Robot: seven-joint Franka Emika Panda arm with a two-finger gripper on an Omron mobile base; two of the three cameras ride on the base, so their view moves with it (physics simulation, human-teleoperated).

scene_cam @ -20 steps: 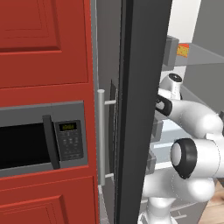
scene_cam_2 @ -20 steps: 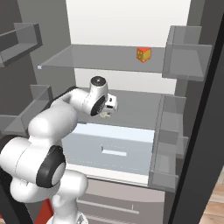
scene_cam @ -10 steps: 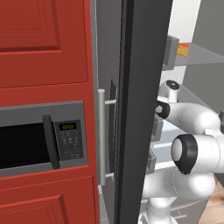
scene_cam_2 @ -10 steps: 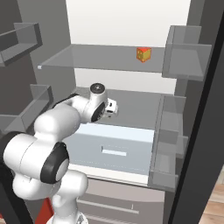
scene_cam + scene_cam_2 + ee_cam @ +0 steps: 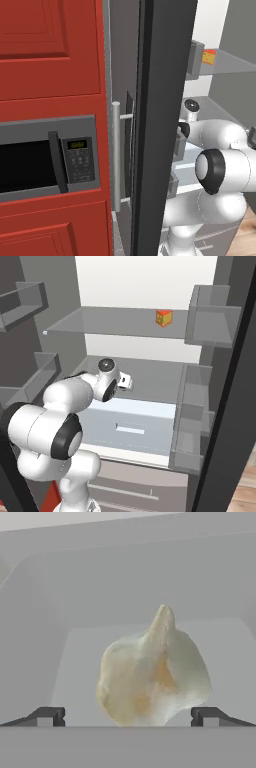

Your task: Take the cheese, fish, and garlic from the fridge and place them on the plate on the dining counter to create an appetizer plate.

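Inside the fridge (image 5: 150, 286), the jaws stand wide on either side of the garlic (image 5: 152, 669) on the shelf (image 5: 145, 639), lined up to close on it.

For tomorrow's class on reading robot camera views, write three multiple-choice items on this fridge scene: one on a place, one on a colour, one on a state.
1. Where does the cheese sit?
A. on the upper fridge shelf
B. in the drawer
C. on the microwave

2. What colour are the cabinets around the microwave?
A. blue
B. red
C. white

3. How do the jaws of the gripper stand around the garlic?
A. shut flat together
B. wide apart, one on each side of it
C. clamped on the cheese

Answers:
1. A: the right base view shows the orange wedge on the fridge's upper shelf.
2. B: red panels frame it in the left base view.
3. B: the hand view shows the bulb between the two spread tips.
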